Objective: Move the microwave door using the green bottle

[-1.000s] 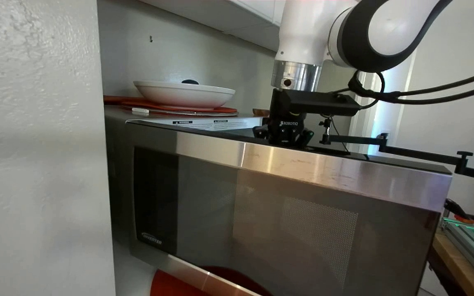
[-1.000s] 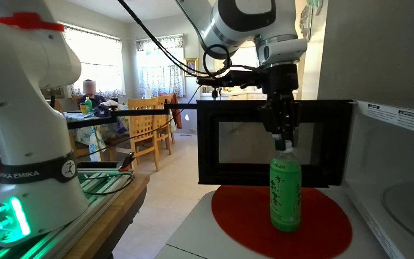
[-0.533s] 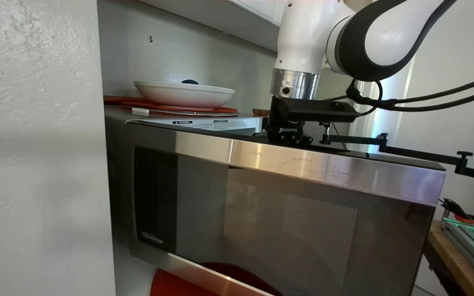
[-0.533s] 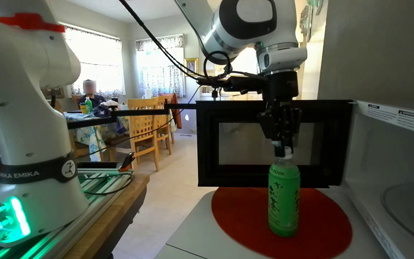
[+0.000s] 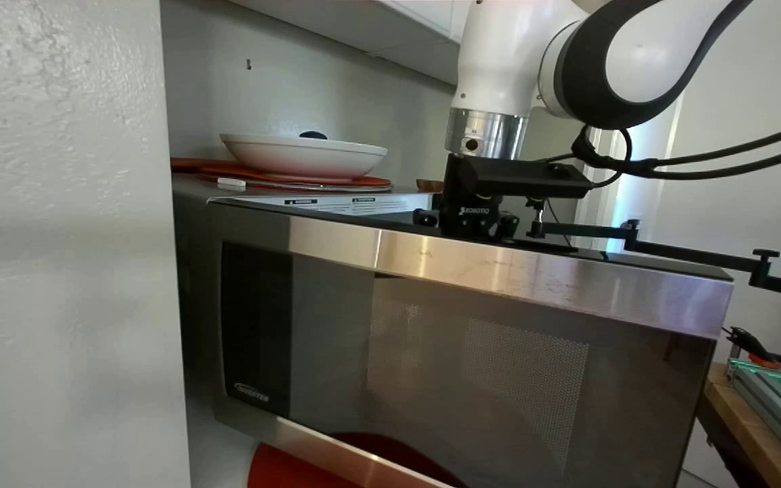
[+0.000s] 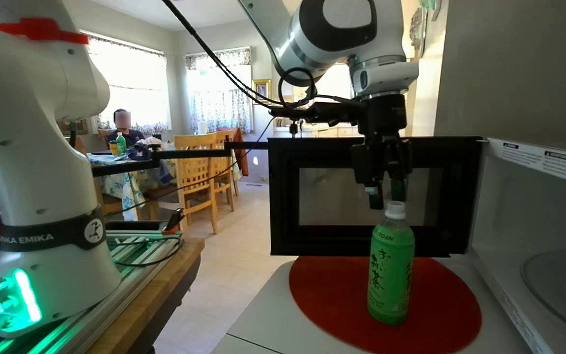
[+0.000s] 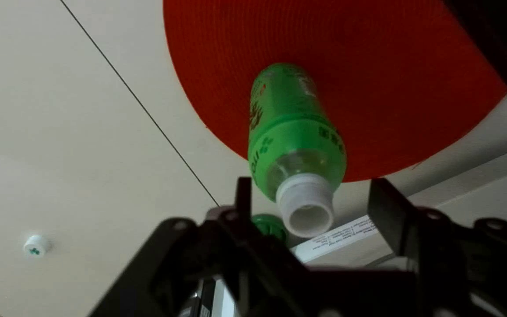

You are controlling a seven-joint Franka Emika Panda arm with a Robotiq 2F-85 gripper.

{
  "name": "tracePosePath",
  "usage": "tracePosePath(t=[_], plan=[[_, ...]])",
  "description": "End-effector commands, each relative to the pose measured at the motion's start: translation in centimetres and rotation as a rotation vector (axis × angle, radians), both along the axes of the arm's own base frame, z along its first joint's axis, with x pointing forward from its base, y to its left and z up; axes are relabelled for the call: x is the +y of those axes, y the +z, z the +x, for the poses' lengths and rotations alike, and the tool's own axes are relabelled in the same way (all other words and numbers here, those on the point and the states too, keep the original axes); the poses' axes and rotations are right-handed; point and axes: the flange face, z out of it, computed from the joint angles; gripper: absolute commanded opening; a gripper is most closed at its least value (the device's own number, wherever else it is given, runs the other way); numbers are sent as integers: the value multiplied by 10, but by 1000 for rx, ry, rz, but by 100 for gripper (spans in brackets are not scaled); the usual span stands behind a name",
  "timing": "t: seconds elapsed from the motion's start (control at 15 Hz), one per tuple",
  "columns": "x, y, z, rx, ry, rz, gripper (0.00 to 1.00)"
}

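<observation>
We see the tool (image 6: 387, 195) with its fingers well parted, wider than the white neck of the green bottle (image 6: 390, 278), and holding nothing. The bottle stands on a round red mat (image 6: 440, 305) on the surface (image 6: 263, 314), just beneath the tool, its white neck near the fingertips. In both exterior views we find the microwave door (image 6: 283, 196) standing open; its dark inner side shows behind the bottle. In the wrist view, a small white cap (image 7: 36, 245) lies well apart from the mat.
</observation>
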Motion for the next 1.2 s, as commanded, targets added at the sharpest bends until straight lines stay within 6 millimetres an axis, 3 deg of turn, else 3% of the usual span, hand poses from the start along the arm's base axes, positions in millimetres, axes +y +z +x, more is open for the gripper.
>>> tracePosePath(t=[0.0, 0.6, 0.8, 1.13], plan=[[5, 31, -6, 7, 20, -6, 99], [23, 164, -25, 106, -6, -79, 100], [29, 195, -26, 118, 16, -38, 100], [30, 196, -27, 93, 1, -59, 100]])
